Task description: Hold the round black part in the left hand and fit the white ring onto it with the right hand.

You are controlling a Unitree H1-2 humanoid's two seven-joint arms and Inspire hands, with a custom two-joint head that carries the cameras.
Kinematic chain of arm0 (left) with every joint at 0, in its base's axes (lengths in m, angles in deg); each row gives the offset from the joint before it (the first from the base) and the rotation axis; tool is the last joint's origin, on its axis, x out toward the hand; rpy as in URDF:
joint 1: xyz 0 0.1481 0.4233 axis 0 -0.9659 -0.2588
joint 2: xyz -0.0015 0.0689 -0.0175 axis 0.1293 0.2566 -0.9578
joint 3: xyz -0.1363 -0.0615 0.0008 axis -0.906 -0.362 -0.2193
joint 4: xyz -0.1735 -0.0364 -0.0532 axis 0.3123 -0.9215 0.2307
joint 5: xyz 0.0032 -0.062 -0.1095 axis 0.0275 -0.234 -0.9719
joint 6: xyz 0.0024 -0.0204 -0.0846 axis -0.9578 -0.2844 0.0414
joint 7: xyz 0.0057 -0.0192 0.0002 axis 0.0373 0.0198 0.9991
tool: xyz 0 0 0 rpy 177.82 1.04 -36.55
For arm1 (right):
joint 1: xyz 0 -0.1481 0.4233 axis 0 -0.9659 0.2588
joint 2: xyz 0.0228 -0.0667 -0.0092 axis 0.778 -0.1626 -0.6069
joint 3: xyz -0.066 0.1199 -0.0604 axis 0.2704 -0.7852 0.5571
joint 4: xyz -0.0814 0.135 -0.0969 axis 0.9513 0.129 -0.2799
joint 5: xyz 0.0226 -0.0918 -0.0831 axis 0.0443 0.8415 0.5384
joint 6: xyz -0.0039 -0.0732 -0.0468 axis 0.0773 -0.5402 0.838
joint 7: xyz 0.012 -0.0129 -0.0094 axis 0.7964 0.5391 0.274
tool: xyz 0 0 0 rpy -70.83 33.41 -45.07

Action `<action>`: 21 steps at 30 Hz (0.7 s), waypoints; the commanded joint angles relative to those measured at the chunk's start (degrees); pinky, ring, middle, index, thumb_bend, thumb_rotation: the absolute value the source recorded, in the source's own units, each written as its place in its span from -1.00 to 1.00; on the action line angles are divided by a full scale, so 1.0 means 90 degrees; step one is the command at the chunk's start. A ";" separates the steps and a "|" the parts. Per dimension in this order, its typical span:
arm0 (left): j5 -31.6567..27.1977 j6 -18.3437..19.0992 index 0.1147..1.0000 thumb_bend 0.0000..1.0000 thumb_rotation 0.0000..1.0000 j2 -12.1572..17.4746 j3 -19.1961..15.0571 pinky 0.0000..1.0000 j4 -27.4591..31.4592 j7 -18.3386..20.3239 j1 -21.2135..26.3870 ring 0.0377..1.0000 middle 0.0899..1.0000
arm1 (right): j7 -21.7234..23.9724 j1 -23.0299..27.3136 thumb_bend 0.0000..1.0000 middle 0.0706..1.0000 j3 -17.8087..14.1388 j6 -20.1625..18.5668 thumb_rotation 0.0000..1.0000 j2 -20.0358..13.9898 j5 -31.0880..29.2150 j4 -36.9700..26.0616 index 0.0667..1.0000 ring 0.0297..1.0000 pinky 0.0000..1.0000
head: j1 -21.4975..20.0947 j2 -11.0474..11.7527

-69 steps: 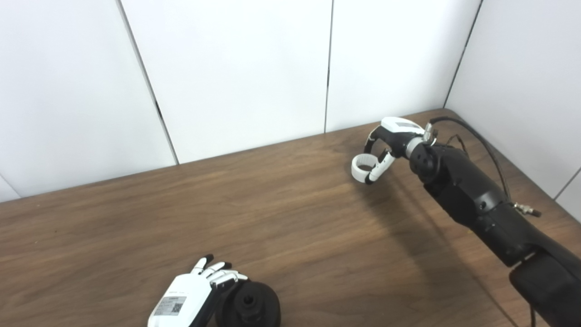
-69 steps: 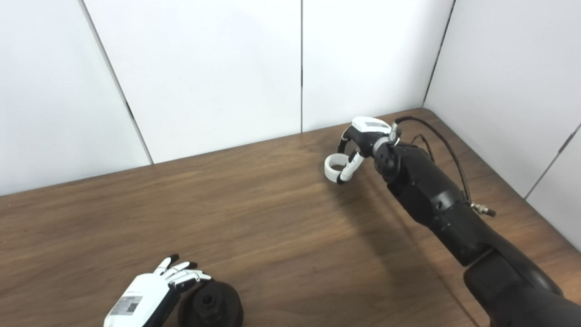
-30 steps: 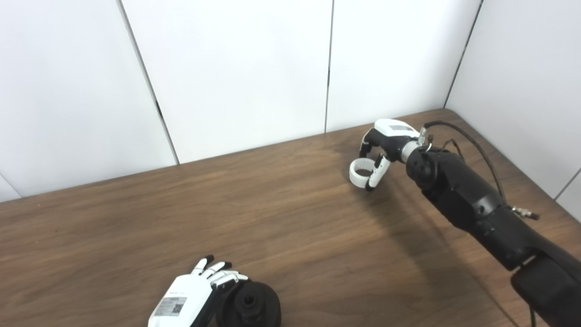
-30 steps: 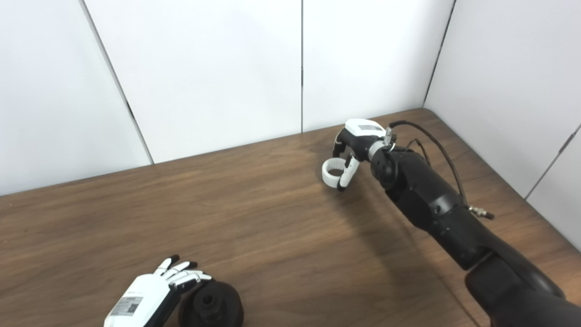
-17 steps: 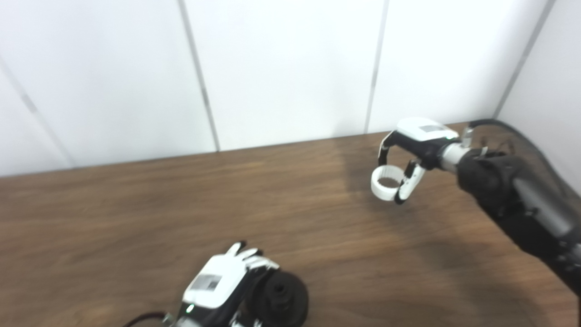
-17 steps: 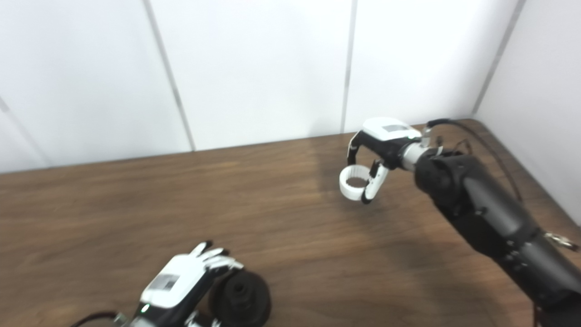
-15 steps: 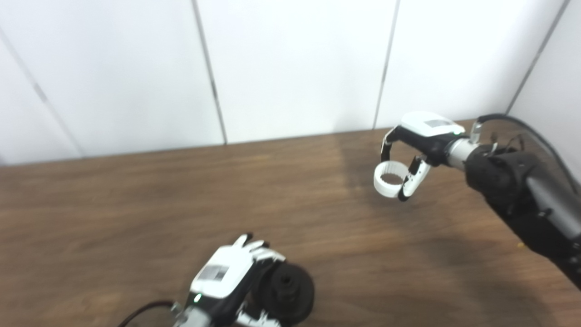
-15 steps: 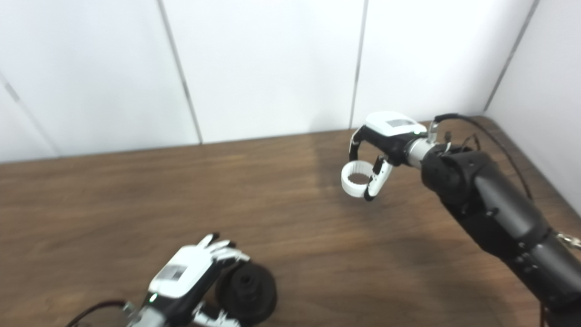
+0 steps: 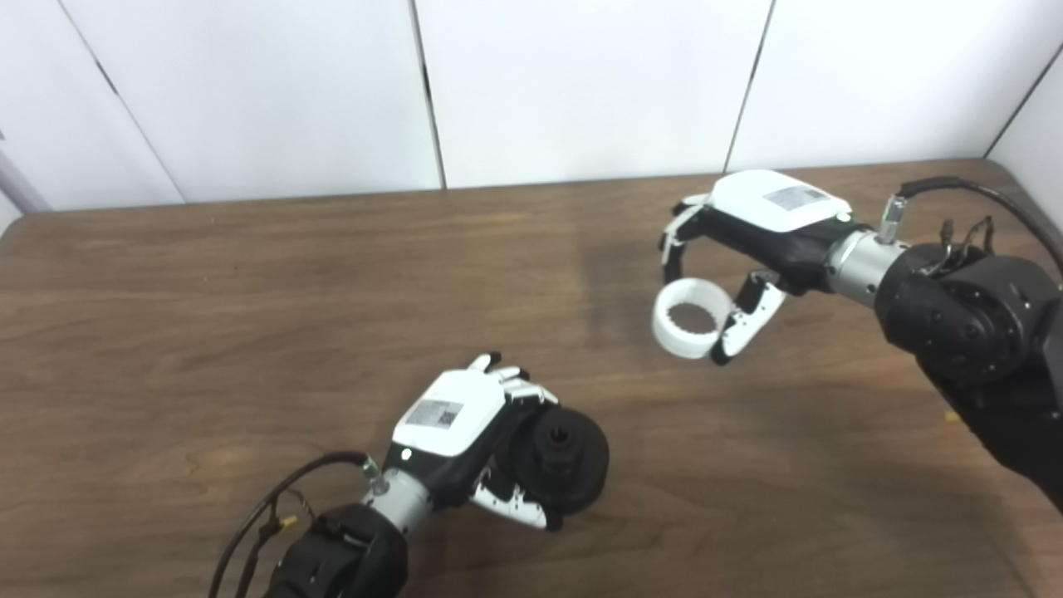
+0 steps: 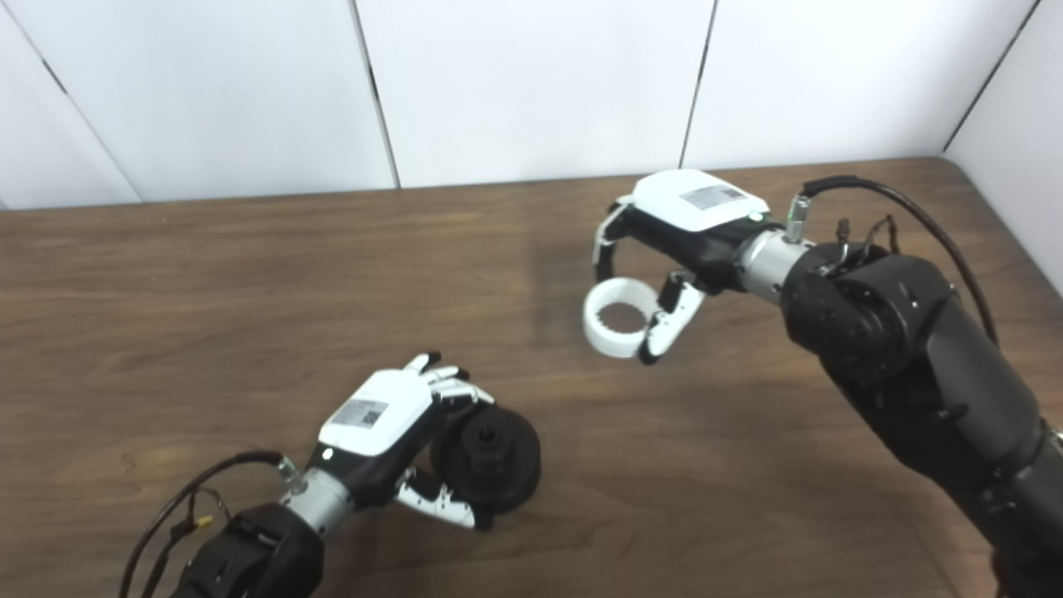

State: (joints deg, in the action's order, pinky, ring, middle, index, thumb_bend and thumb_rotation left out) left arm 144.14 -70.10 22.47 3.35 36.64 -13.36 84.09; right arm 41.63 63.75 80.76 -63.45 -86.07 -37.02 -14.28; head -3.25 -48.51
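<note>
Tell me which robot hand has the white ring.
The right robot hand, pinching the white ring above the table. The left robot hand grips the round black part instead.

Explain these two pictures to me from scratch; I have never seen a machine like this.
Both pictures show one scene, taken by two cameras side by side on a humanoid robot's head, looking down at a brown wooden table. Its two black arms come in from the bottom and right edges and end in white mechanical hands. The left hand is closed around a round black part near the table's front. The right hand holds a white ring pinched between fingers and thumb, up above the table, apart from the black part. White wall panels stand behind.
</note>
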 commanded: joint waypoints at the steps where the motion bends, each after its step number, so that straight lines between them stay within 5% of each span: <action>1: 0.0198 0.0066 -0.18 0.05 -0.88 -0.0001 0.0101 1.00 -0.0159 0.0271 0.0033 0.77 0.51 | 0.0018 0.0249 0.05 0.53 -0.0101 -0.0007 -0.73 0.0046 0.0048 -0.0304 -0.11 0.81 0.84 | -0.0003 -0.0001; 21: 0.0176 0.0158 -0.18 0.05 -0.87 -0.0040 0.0093 1.00 -0.0101 0.0437 0.0125 0.80 0.54 | 0.0199 -0.0210 0.05 0.45 0.0366 0.0718 -0.72 0.1120 0.0414 -0.0796 -0.11 0.73 0.71 | 0.0062 -0.0339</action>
State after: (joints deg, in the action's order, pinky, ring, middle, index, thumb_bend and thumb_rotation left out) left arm 144.25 -69.05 21.97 3.41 36.64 -11.72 84.94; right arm 43.95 60.54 84.46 -58.60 -75.98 -34.12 -19.63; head -2.81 -51.42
